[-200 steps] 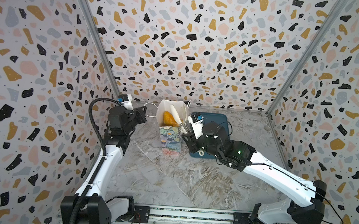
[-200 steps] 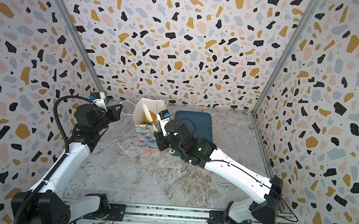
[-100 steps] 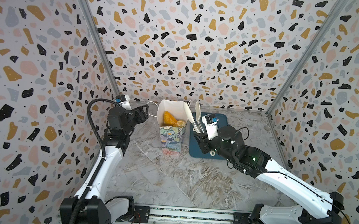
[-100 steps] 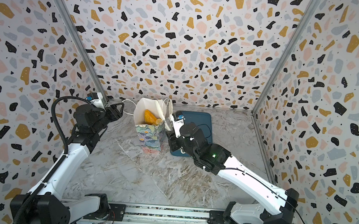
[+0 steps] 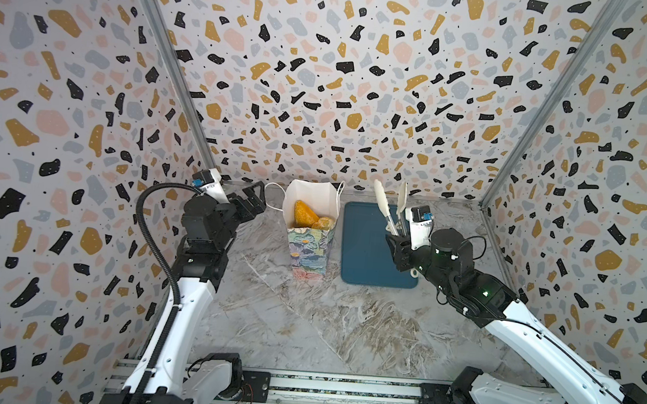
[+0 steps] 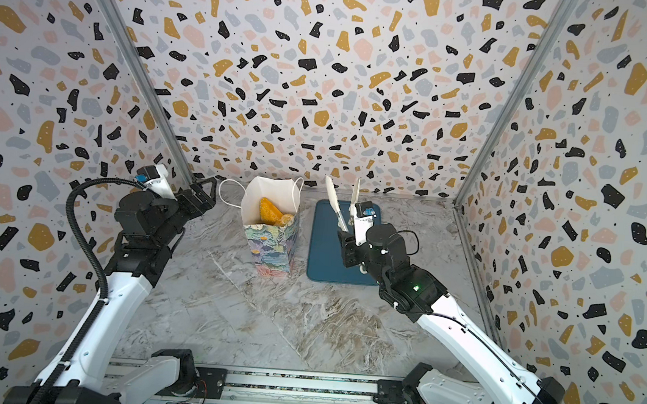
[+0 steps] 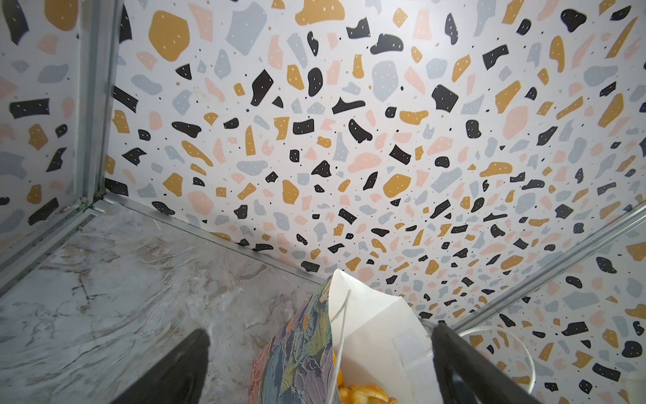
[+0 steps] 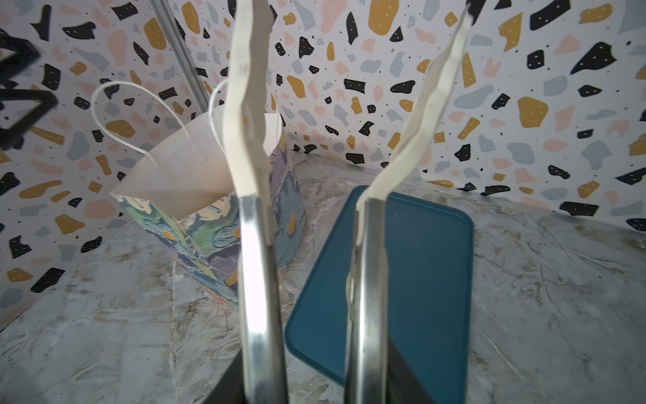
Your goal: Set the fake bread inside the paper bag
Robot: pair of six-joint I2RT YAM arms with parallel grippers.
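Note:
The paper bag (image 5: 308,249) (image 6: 271,246) stands upright at the back middle, its mouth open. Orange fake bread (image 5: 303,214) (image 6: 268,210) (image 7: 363,393) lies inside it, with more hidden deeper down. My left gripper (image 5: 257,199) (image 6: 206,193) (image 7: 318,346) is open just left of the bag, its tips close to the white cord handle (image 5: 273,197). My right gripper (image 5: 397,242) (image 8: 314,384) is shut on metal tongs (image 5: 390,212) (image 8: 258,245) with white tips. The tongs point up over the tray, tips apart and holding nothing.
A flat dark-blue tray (image 5: 364,261) (image 6: 323,258) (image 8: 419,280) lies right of the bag, with nothing on it. Patterned walls close in the back and both sides. The bag stands near the back wall.
The tongs have come out of the bag's mouth and moved right, to above the tray. My left gripper has opened beside the bag's cord handle.

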